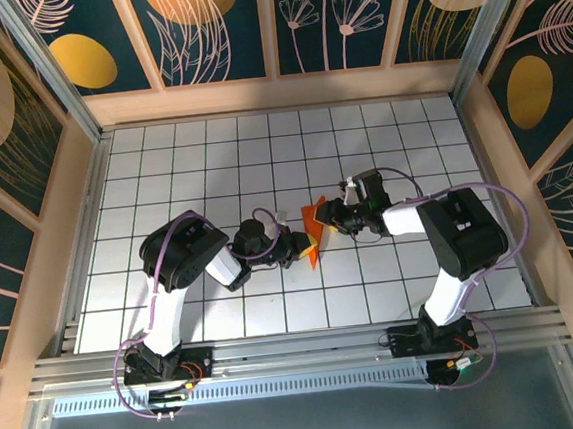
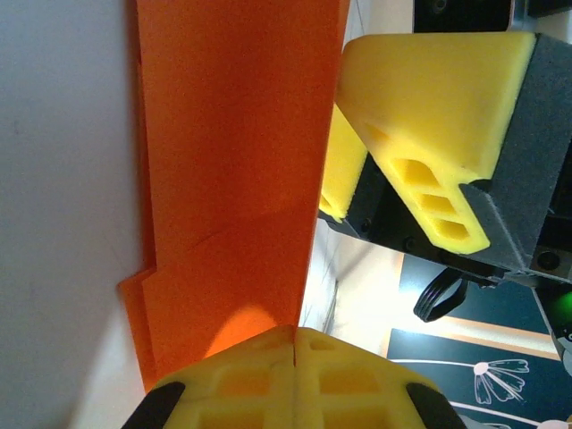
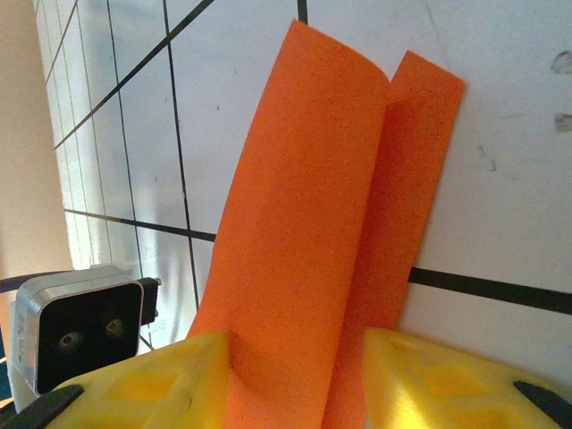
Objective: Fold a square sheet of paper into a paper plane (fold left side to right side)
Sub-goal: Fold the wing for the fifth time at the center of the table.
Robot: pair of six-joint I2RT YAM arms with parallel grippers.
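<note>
- The paper (image 1: 314,230) is a narrow folded strip of plain bright orange. It is lifted near the middle of the table (image 1: 192,163), between the two grippers.
- In the left wrist view the paper (image 2: 232,179) runs from the top edge down to the pads. Its left edge has a small step low down, and a faint crease crosses it.
- In the right wrist view the paper (image 3: 304,223) shows two layers, the nearer one curving away from the one behind at the top.
- The left gripper (image 1: 297,244) is closed. Its yellow pads (image 2: 241,384) meet along one seam, and the paper's lower end is pinched there.
- The right gripper (image 1: 332,218) has its yellow fingers (image 3: 447,384) apart, with the strip rising through the gap. I cannot tell whether they press on it.
- The left wrist view shows those same fingers (image 2: 429,98) just beside the paper's right edge.
- A grey camera box (image 3: 80,331) sits at the lower left of the right wrist view.
- The table is white with a black grid.
- The walls (image 1: 210,30) are dark teal, with gold discs and pale line-drawn flowers.
</note>
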